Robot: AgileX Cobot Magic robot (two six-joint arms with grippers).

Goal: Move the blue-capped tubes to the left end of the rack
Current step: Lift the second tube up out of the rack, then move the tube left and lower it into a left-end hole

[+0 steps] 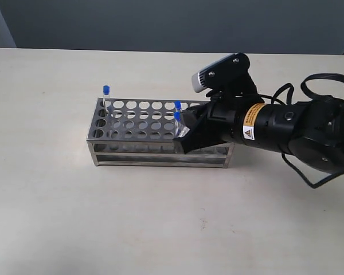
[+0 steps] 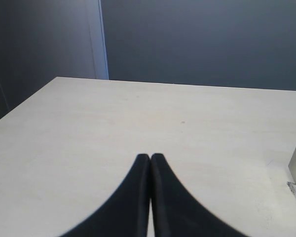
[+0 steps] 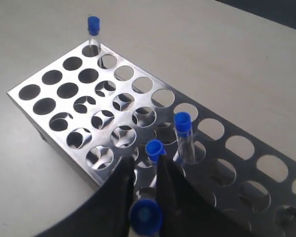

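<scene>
Pale beige tabletop (image 1: 57, 217) is filling the scene, with a grey wall (image 1: 160, 23) standing behind it. Off to the left, the left claw (image 2: 150, 157) is hovering over bare table, its two black fingers pressing together on nothing. The steel rack (image 1: 155, 156) is lying lengthwise in front of the right claw (image 1: 185, 130), which is reaching in over the rack's right end. Well apart from that claw, at the rack corner farthest from it, one blue-capped tube (image 1: 105, 94) is standing upright in its hole. Right at the right claw's fingertips, a second tube (image 3: 154, 148) is standing in the rack, and a third tube (image 3: 183, 131) is standing just beside it. Between the right claw's fingers, further back toward the wrist, the blue cap of a fourth tube (image 3: 145, 216) is showing. The fingers are sitting narrowly apart and pressing against this tube's sides. Behind the claw, the black arm (image 1: 298, 129) is stretching off to the right.
</scene>
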